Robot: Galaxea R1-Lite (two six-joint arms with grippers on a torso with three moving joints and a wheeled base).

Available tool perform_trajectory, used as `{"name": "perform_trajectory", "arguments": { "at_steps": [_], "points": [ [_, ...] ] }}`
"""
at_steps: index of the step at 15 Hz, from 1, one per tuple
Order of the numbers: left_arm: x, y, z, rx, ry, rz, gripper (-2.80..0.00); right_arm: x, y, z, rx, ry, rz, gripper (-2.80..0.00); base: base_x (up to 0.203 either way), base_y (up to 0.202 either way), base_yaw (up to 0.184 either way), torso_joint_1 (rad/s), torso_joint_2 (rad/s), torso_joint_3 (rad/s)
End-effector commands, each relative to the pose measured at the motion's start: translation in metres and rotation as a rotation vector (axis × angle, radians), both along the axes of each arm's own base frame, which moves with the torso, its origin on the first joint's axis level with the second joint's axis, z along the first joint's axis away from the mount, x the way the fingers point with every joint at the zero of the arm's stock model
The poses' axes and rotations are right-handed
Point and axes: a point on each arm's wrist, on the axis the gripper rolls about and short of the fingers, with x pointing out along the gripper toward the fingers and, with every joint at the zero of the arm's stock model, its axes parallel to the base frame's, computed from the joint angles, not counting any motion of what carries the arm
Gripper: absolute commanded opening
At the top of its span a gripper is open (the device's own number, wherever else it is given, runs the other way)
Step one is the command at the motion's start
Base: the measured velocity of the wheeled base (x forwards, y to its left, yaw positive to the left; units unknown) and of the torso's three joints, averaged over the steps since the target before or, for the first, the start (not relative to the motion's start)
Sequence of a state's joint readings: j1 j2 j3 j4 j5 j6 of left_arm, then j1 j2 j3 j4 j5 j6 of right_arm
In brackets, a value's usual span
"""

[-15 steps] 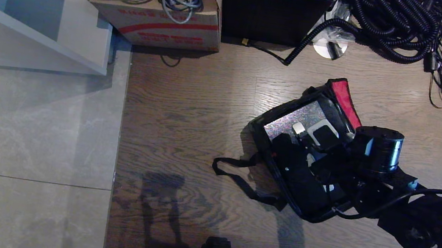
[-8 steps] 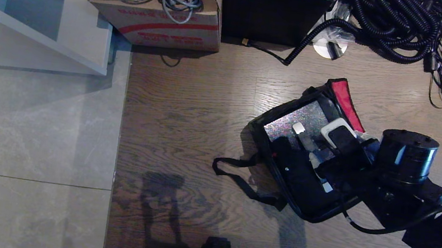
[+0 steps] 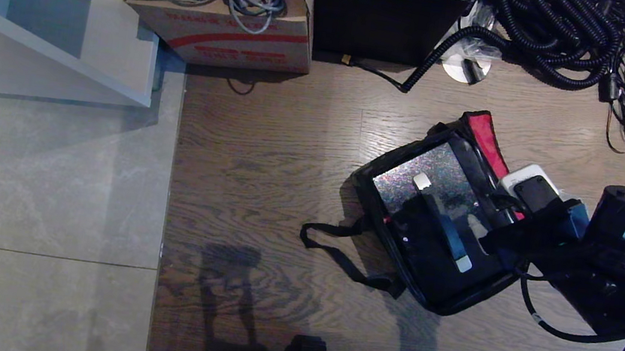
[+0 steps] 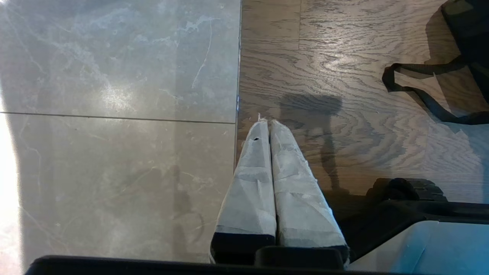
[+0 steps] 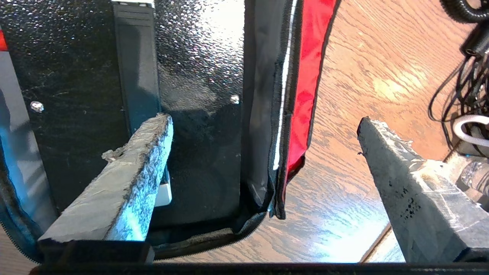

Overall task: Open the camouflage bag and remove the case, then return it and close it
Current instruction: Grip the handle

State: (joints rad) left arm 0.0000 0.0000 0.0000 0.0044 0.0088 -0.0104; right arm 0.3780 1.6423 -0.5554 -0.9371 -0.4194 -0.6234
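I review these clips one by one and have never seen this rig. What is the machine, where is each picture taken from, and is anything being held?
It is a wheeled robot with two arms, each ending in a two-fingered claw. One picture looks down from its head; the other two come from cameras on each wrist, behind the fingers.

On the wood floor lies the bag, unzipped, its red-lined flap thrown back. Inside rests the glittery case with its black handle.

The right claw hangs open beside the bag's flap side, one finger over the case, the other over bare floor. It holds nothing.

The left claw is shut and empty, parked above the seam between tile and wood.

At the far edge: a cardboard box, a black box and tangled cables.
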Motion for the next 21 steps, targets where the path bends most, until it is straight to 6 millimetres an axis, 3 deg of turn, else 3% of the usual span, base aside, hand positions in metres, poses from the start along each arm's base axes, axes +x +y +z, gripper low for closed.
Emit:
{"name": "perform_trajectory", "arguments": {
  "at_steps": [1,12,21],
  "points": [
    [0.0000,0.0000,0.0000,0.000,0.000,0.000,-2.80,-0.0056,-0.0037,0.0064,0.007,-0.025,-0.007,0.00,0.000,0.000,0.000,0.000,0.00,0.000],
    [0.0000,0.0000,0.0000,-0.003,0.000,0.000,-2.80,-0.0095,-0.0053,0.0120,0.018,-0.044,-0.008,0.00,0.000,0.000,0.000,0.001,0.00,0.005],
    [0.0000,0.0000,0.0000,-0.003,0.000,0.000,-2.80,-0.0084,-0.0044,0.0101,0.015,-0.037,-0.006,0.00,0.000,0.000,0.000,0.002,0.00,0.184]
  ]
}}
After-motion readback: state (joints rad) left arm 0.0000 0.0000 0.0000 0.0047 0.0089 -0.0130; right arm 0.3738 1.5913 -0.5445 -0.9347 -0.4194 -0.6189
